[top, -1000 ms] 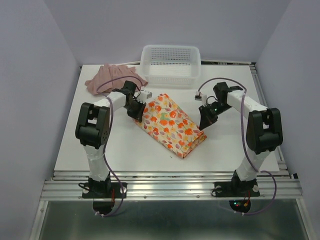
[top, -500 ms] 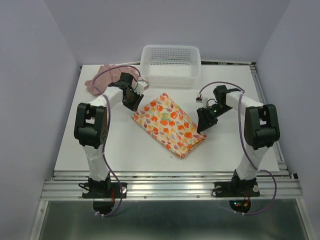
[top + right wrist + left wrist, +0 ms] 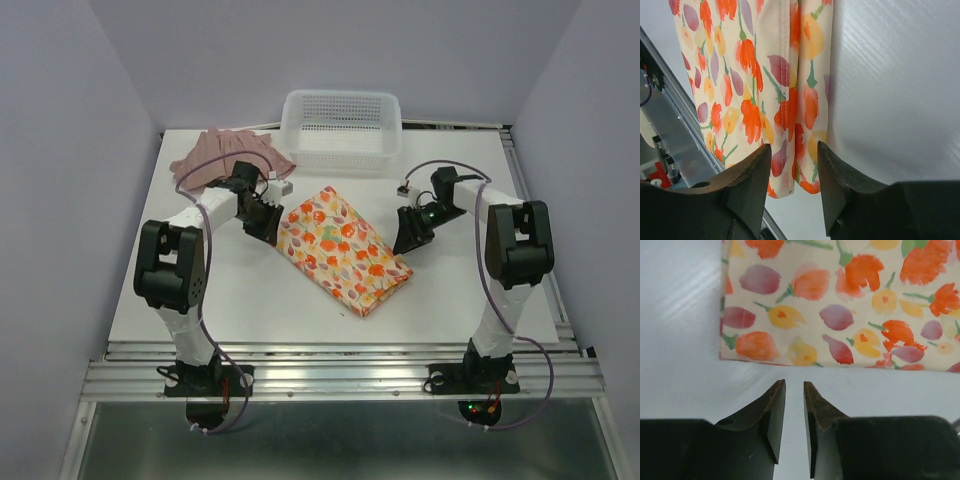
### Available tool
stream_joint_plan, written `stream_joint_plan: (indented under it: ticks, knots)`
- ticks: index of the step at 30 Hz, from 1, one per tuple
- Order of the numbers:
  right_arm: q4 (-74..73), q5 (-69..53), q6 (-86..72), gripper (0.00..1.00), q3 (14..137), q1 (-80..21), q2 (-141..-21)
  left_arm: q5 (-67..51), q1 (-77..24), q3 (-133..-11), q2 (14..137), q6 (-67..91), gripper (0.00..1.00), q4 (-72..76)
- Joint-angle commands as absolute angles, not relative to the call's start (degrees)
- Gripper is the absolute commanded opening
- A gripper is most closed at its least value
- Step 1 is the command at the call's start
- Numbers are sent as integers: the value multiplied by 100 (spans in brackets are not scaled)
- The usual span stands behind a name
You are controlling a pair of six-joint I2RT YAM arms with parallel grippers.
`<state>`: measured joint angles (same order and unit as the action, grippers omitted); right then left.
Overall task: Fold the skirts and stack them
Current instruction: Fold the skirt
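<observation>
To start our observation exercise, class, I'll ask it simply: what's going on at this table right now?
Two robot arms are working on skirts. The printed skirt lies folded into a neat rectangle mid-table. The left gripper sits just off its left side, jaws slightly apart and empty. The right gripper is at its right edge, jaws apart, gripping nothing. The pink skirt lies crumpled at the far left beside the white basket, not yet folded or stacked.
</observation>
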<state>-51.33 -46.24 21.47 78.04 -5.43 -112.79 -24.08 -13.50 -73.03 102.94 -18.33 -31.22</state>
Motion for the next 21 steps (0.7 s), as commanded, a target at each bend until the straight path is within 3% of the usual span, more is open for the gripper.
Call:
stream_joint_plan:
  ticks: [1,9,17,19,20,21]
  knots:
    - [-5089,-4790,2197,45,7718,-563,-11373,-2742,-1354,-7005,10326,-1538,31,-3243]
    - [-5036,-5554,2057,35,6953,-563,-11285,-2927,-1380,-7601,11100,-1398,26,-3033]
    - [-4712,-6319,1539,26,6347,-1036,-11119,-2514,-1275,-9655,12488,-1459,24,-3172]
    - [-4352,-6494,1188,34,6127,-1264,-10969,-2330,-1274,-10079,12751,-1503,24,-3260]
    - [-4133,-6660,986,49,6065,-1266,-10925,-2242,-1266,-10455,12823,-1520,24,-3409]
    - [-4044,-6767,941,53,6030,-1266,-10873,-2215,-1266,-10589,12849,-1555,25,-3462]
